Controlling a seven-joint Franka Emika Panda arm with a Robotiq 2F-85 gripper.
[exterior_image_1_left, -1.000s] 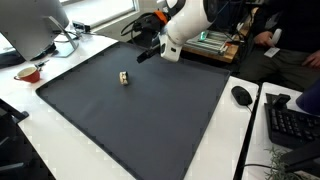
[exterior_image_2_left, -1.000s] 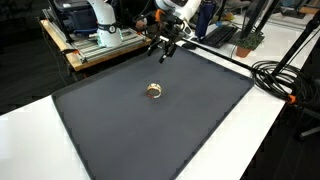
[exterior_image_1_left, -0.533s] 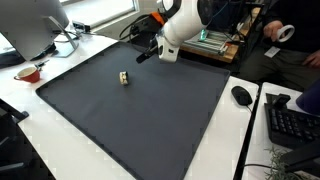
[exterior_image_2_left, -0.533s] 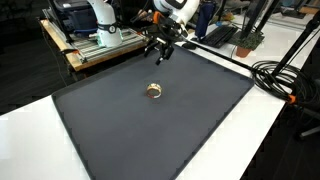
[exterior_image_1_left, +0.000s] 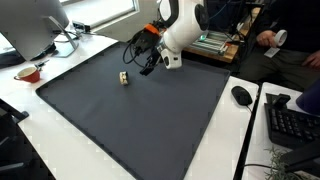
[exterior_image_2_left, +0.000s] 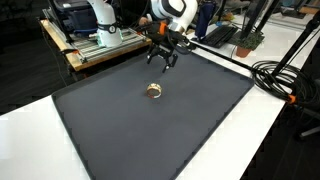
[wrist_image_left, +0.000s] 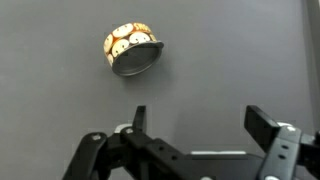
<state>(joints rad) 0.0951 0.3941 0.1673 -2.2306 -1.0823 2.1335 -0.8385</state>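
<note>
A small round tin-like object (wrist_image_left: 131, 51) with a yellow patterned side and grey metal face lies on its side on the dark grey mat (exterior_image_1_left: 130, 120). It shows in both exterior views (exterior_image_1_left: 123, 78) (exterior_image_2_left: 154, 90). My gripper (wrist_image_left: 200, 120) is open and empty, hovering above the mat a short way from the object, with the fingers spread wide. In both exterior views the gripper (exterior_image_1_left: 146, 66) (exterior_image_2_left: 161, 64) hangs over the far part of the mat, beside the object and apart from it.
A monitor and cables (exterior_image_1_left: 40, 30) and a red cup (exterior_image_1_left: 28, 73) stand beside the mat. A mouse (exterior_image_1_left: 241, 95) and keyboard (exterior_image_1_left: 290, 122) lie on the white table. A person's hands (exterior_image_1_left: 275, 40) are behind. Black cables (exterior_image_2_left: 280, 75) run along one side.
My gripper has moved down and toward the small round object, over the mat. The object has not moved. The gripper stays open.
</note>
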